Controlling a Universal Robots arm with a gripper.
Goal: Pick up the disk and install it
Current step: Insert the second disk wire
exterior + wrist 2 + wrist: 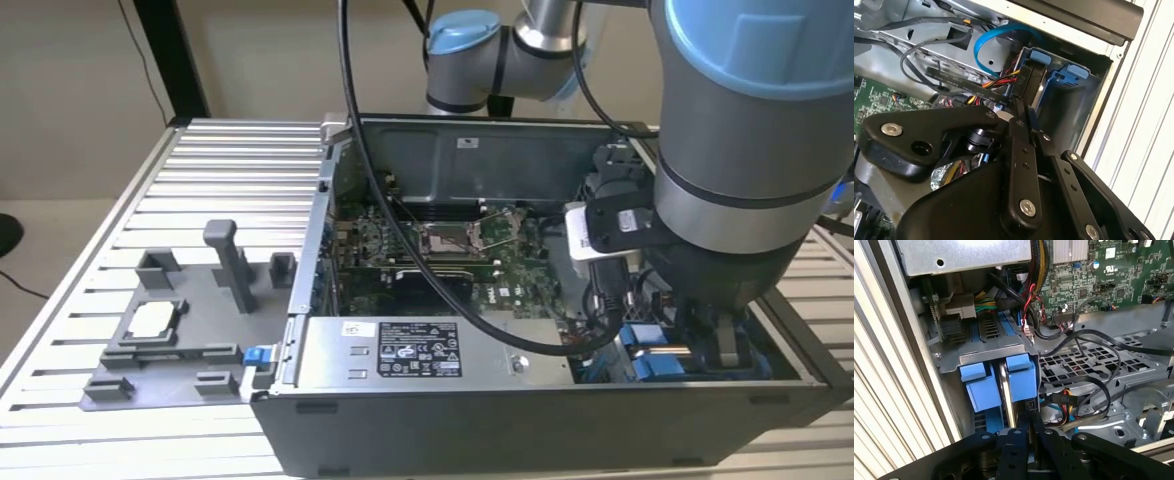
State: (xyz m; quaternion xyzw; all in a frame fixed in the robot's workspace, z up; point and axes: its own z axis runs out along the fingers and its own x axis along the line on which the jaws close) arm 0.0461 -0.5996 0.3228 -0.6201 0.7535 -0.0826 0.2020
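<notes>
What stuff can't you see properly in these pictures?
- The disk: in the first wrist view just its thin edge and blue tabs peek out of the drive cage; its label is hidden.
- The gripper: in the second wrist view its own dark body covers where it meets the disk.
- The bay in the exterior view: the arm blocks it.
</notes>
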